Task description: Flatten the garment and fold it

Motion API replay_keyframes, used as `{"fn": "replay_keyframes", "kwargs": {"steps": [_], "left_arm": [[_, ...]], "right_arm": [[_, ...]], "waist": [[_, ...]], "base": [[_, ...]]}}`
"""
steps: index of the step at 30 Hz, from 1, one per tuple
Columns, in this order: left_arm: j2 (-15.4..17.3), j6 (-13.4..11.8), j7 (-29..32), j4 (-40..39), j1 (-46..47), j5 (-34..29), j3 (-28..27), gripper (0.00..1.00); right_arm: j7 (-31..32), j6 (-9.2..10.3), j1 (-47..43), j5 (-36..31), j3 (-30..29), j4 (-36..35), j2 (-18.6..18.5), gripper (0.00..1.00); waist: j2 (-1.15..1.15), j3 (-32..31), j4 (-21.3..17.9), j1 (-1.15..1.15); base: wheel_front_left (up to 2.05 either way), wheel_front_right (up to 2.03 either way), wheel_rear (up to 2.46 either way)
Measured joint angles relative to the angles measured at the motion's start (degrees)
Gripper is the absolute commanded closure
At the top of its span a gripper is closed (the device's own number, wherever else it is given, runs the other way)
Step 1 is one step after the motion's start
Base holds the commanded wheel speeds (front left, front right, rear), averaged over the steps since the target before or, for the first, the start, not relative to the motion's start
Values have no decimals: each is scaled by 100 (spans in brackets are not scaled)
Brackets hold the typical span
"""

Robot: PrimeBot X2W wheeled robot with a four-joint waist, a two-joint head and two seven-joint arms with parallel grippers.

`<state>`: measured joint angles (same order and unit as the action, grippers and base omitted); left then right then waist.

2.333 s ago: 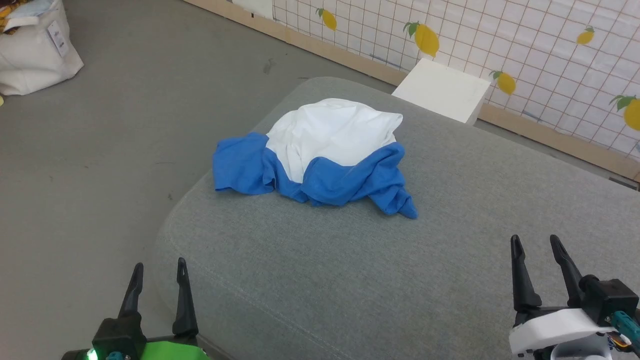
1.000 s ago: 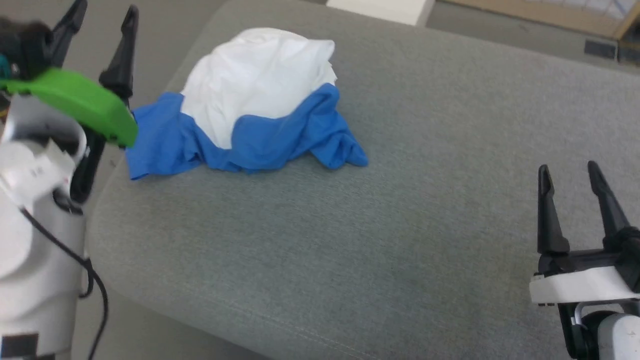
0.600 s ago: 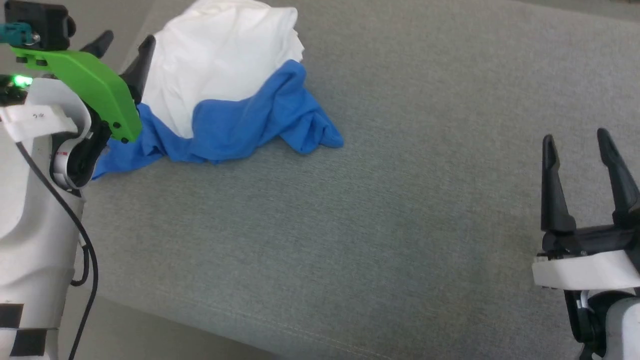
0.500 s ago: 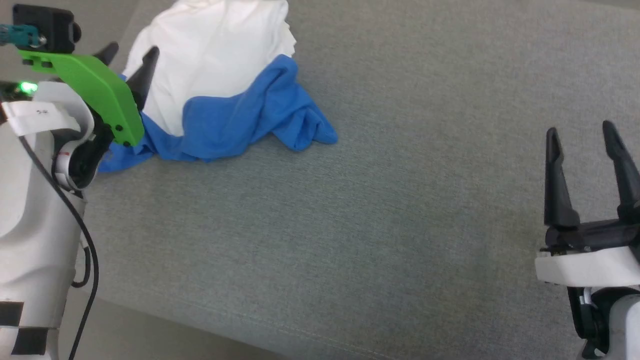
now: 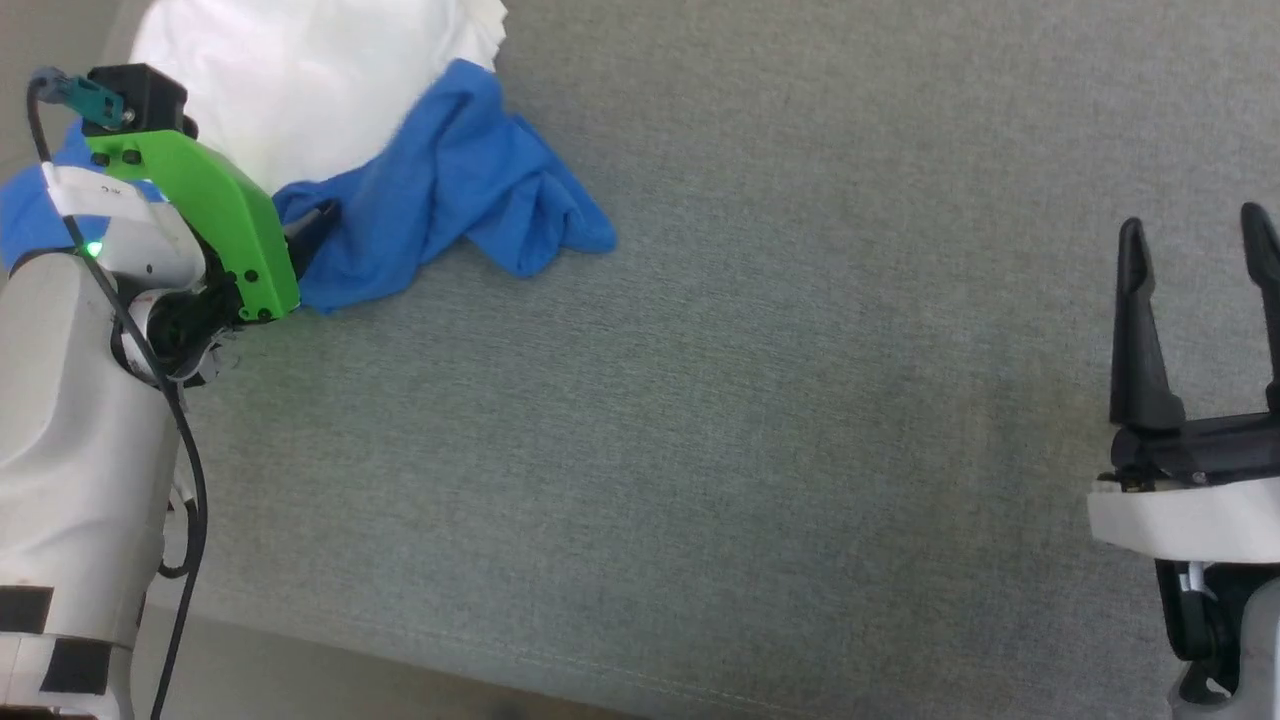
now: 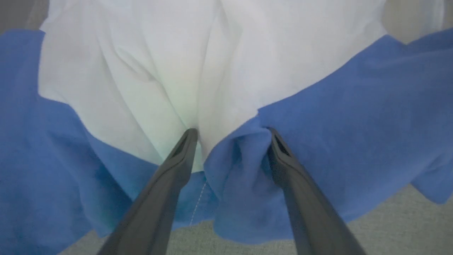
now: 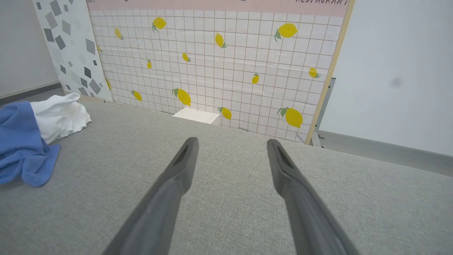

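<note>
At the upper left of my head view, the garment (image 5: 440,200) lies in a crumpled heap on the grey cushion (image 5: 750,400), its white body mounded up and its blue cloth spilling around the near side. One blue end trails off to the right in a pointed fold.

My left gripper (image 6: 231,130) is right at the heap. From its wrist camera I see both fingers spread wide, their tips against the cloth where white meets blue. A bunched blue fold sits between them, with nothing pinched. In the head view the green wrist bracket (image 5: 215,215) covers most of that gripper, so I cannot tell how deep the tips sit in the cloth.

My right gripper (image 5: 1192,220) hangs over bare cushion at the lower right, well apart from the shirt, fingers spread wide and empty. Its wrist camera looks across the cushion to a lemon-patterned tiled wall (image 7: 230,53), with a white box (image 7: 196,115) at its foot and the heap at the far left
</note>
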<state>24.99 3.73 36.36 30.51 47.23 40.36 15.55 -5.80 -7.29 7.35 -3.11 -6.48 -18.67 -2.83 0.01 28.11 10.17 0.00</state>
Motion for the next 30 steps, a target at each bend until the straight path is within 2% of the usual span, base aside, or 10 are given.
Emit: {"fn": "replay_keyframes", "kwargs": {"steps": [4,5,6,15,20,24,30], "left_arm": [[2,-181,137,123,90,58,-52,0],[10,-185,136,137,140,59,-69,8],[15,-170,122,151,182,71,-82,100],[48,85,-202,435,455,93,-27,100],[126,196,-452,575,476,43,55,100],[330,245,-612,558,486,1,83,100],[501,330,-1014,166,623,-49,233,100]], "right_arm": [[25,0,96,-18,-11,-77,-1,0],[25,0,119,-29,-12,-90,-1,0],[25,0,135,-34,-10,-97,0,0],[-26,0,229,-35,-24,16,-1,0],[-157,0,259,71,-1,259,-1,0],[-289,0,259,193,-2,449,-1,0],[-446,0,210,380,-86,706,-2,0]], "waist": [[0,208,-80,0],[0,262,-100,0],[0,313,-118,0],[0,442,-203,0],[0,206,-214,0],[0,-29,-241,0],[0,-457,-286,0]], "base": [[0,0,0],[0,0,0],[0,0,0],[0,0,0],[0,0,0],[0,0,0],[0,0,0]]}}
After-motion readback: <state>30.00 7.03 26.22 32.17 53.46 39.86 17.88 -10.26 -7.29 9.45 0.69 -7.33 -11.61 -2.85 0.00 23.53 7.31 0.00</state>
